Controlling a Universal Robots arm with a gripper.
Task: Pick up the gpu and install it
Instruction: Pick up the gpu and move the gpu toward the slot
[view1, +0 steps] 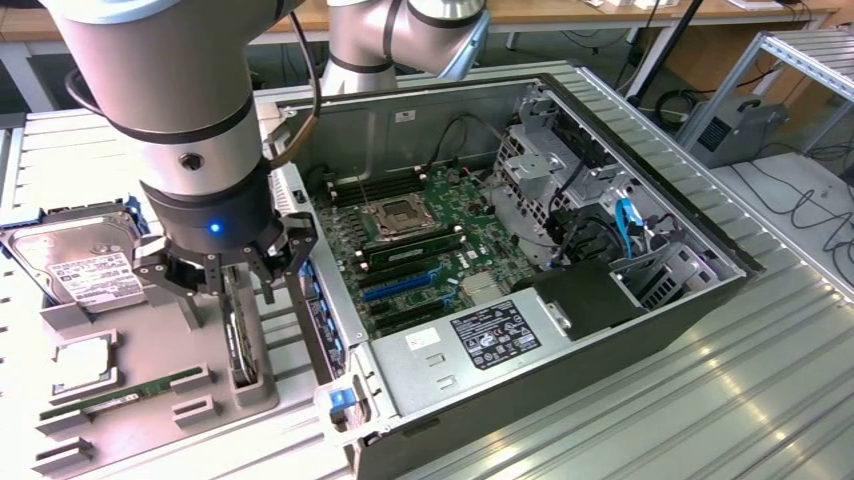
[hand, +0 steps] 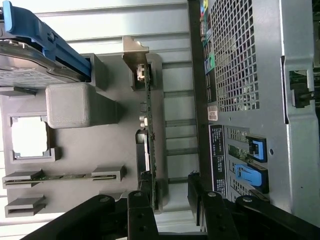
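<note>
While the thin, flat, black gpu card with a silver metal bracket at one end stands on edge in a slot of the grey plastic parts holder, just beside the open grey metal computer case, the arm's black gripper hangs over it, fingers spread and holding nothing. This looks like the pick-up step, with no grasp made. A clean grip calls for the fingers to straddle the card's thin faces squarely.

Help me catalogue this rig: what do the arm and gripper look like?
The arm is a silver-grey cylinder with black bands, a black cable alongside and a blue light on its black wrist. The gripper is black, with bolted linkage fingers.
</note>
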